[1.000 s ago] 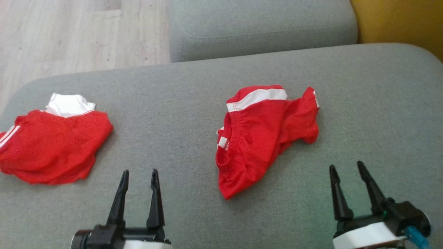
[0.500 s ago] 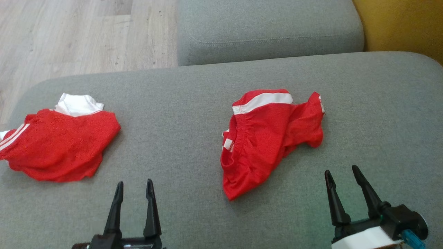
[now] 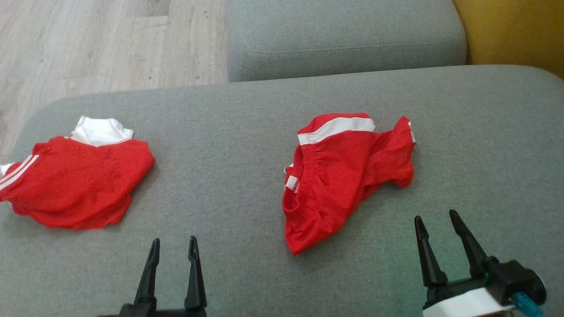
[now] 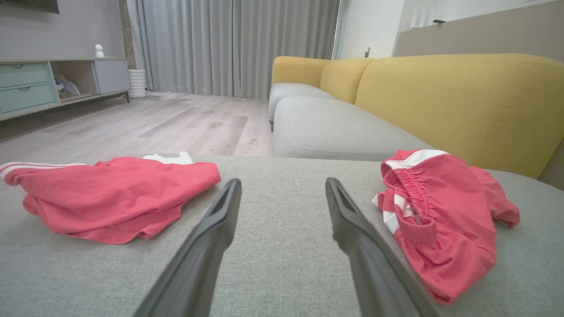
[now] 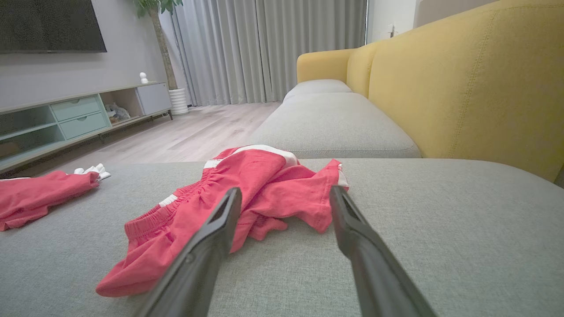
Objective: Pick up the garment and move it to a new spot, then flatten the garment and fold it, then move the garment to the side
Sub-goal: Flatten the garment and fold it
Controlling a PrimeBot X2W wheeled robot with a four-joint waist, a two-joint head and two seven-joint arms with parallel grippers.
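A crumpled red garment (image 3: 343, 176) with a white band and an elastic waist lies in the middle of the grey sofa cushion (image 3: 246, 132). It sits right of my left fingers in the left wrist view (image 4: 440, 220) and just beyond my fingers in the right wrist view (image 5: 264, 185). My left gripper (image 3: 174, 240) is open over bare cushion, to the garment's near left. My right gripper (image 3: 435, 215) is open near the garment's right end, short of it. Neither touches cloth. Both pairs of fingers stand apart in the wrist views, left gripper (image 4: 283, 181) and right gripper (image 5: 285, 189).
A second red garment (image 3: 75, 189) with white stripes and a white part lies bunched at the cushion's left end. Another grey cushion (image 3: 343, 39) lies beyond, the yellow sofa back (image 3: 511, 31) to the right, wooden floor (image 3: 97, 44) at far left.
The head camera has shifted a little, so the whole scene sits lower and further right. My left gripper shows lower in the view. Both garments lie as they did.
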